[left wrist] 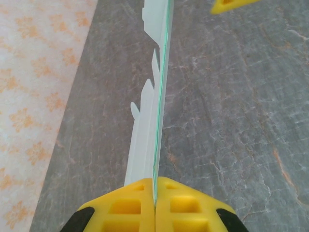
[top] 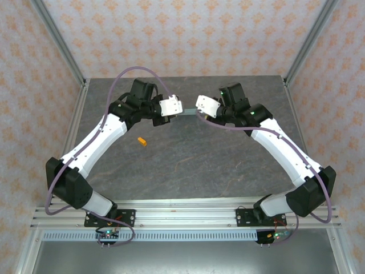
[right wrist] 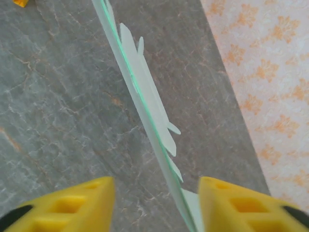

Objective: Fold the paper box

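The paper box (left wrist: 147, 121) is a flat pale mint sheet with rounded tabs, held up on edge above the table. My left gripper (left wrist: 155, 182) is shut on its near end, the yellow fingers pressed together on the card. In the top view the paper box (top: 189, 111) spans the gap between my left gripper (top: 173, 107) and my right gripper (top: 203, 104) at the back middle of the table. My right gripper (right wrist: 155, 193) is open. The paper box (right wrist: 145, 92) passes between its fingers, close to the right finger (right wrist: 236, 203) and well apart from the left one.
A small orange piece (top: 142, 141) lies on the grey stone-pattern table (top: 188, 165), in front of the left arm. Patterned walls and metal posts close in the back and both sides. A slotted rail (top: 182, 217) runs along the near edge.
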### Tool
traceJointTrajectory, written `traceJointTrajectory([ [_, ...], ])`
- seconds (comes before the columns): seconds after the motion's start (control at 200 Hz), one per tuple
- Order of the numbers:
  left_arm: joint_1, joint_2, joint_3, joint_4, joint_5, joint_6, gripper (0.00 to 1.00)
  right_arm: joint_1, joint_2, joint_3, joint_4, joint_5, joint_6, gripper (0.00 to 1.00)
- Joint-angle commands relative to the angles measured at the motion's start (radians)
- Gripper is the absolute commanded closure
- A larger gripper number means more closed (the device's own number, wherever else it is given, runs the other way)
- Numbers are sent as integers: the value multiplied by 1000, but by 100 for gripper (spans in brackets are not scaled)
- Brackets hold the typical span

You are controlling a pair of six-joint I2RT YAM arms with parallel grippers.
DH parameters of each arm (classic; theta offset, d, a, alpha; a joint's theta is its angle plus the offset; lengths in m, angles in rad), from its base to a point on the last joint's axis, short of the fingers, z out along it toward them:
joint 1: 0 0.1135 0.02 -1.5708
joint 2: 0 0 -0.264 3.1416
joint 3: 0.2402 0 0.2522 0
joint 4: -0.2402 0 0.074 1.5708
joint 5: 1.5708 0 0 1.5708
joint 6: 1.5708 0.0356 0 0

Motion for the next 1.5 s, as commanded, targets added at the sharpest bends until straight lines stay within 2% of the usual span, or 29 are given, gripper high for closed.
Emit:
traceJointTrajectory([
  [0.0, -11, -76, -35, 143, -101, -135, 100, -5, -41, 82, 71, 23, 285, 39],
  [0.06, -21, -93, -50, 173, -165, -193, 100, -6, -43, 125, 76, 39, 429, 36],
  [0.145, -38, -122, -78, 236, -272, -302, 100, -6, -34, 192, 75, 112, 728, 30],
  [0.255, -75, -158, -124, 313, -425, -421, 100, -7, 2, 275, 12, 215, 1131, 29],
  [0.385, -129, -197, -200, 436, -580, -518, 100, -7, 42, 264, 77, 67, 1436, 29],
  [0.545, -194, -210, -250, 507, -743, -542, 100, -5, 137, 281, 184, -101, 1670, 29],
  [0.636, -220, -196, -261, 518, -812, -544, 100, -2, 194, 325, 186, -142, 1714, 29],
  [0.776, -261, -165, -264, 524, -907, -514, 100, 3, 241, 360, 163, -103, 1725, 28],
  [0.881, -287, -140, -262, 527, -935, -485, 100, 3, 266, 367, 179, -119, 1736, 28],
  [1.066, -296, -100, -249, 520, -943, -486, 100, -1, 254, 346, 200, -140, 1737, 29],
  [1.246, -296, -80, -236, 509, -952, -501, 100, -17, 171, 244, 247, -48, 1732, 36],
  [1.496, -300, -63, -237, 520, -921, -506, 100, -17, 267, 359, 169, -51, 1737, 36],
])
